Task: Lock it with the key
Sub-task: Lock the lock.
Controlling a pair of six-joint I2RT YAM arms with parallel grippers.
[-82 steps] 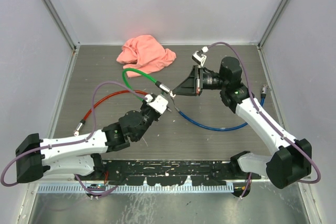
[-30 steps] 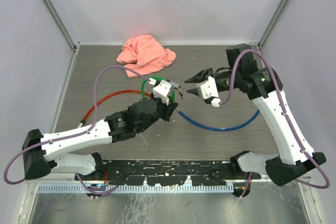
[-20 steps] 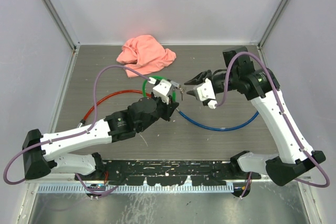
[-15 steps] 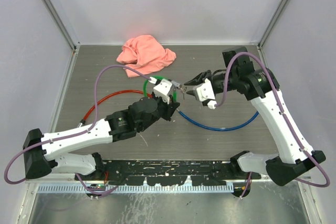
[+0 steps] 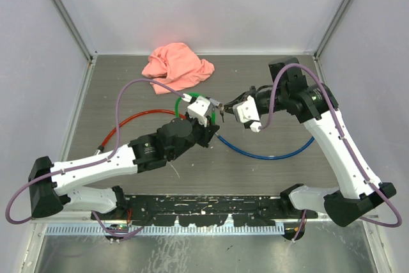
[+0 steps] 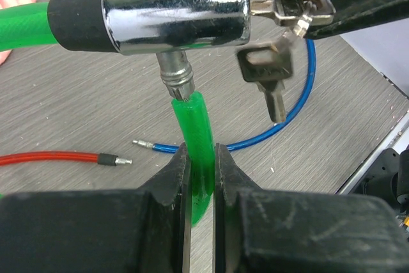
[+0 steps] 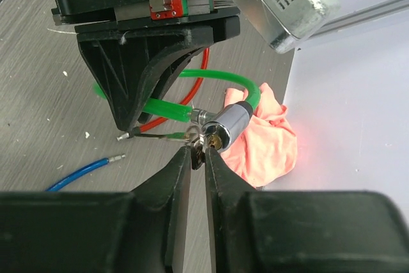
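Gripping the green cable (image 6: 195, 126) of a cable lock in the left gripper (image 6: 201, 158), squeezed tight on it just under the metal ferrule (image 6: 178, 81). Holding that stretch upright and well above the grey table (image 5: 128, 81). Carrying on top of it the chrome lock cylinder (image 6: 176, 7), laid crosswise, with a black sleeve (image 6: 73, 17) over its left end as seen from the left wrist.

Meeting the cylinder's other end with the right gripper (image 7: 198, 155), pinched shut on the bow of the key (image 6: 281, 7). Pointing the blade into the keyhole face of the cylinder, right at its mouth. Cannot tell how deep the blade sits, nor whether turned.

Dangling from the ring (image 6: 305, 20) at the bow, a second key (image 6: 268, 71), blade down, touching neither gripper. From the right wrist, only a thin slit between the fingertips, with the key in it and the round cylinder face just beyond.

From above, both grippers tip to tip over the middle of the table. On the table below, a curving blue cable (image 5: 268, 156) under the right arm and a red cable (image 5: 131, 121) behind the left arm. At the far edge, well apart from all this, a crumpled pink cloth (image 5: 177, 65)
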